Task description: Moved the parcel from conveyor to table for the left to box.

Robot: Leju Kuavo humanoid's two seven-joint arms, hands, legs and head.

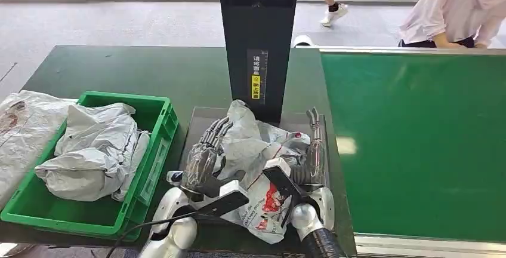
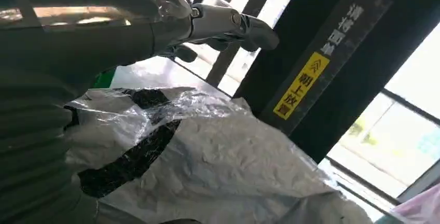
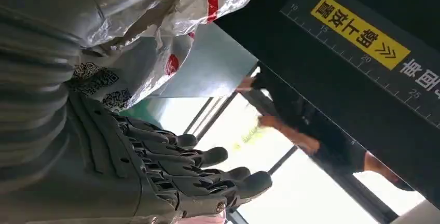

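Parcel, crumpled grey-white bag with red print, lies on a grey plate on the dark table, just in front of the black post. Left hand and right hand flank it, palms against its sides, fingers straight and apart, not curled round. Green bin to the left holds more bags; another bag lies beyond it. Green conveyor to the right. Person behind, cut off by the frame. Parcel's near end shows between the wrists.
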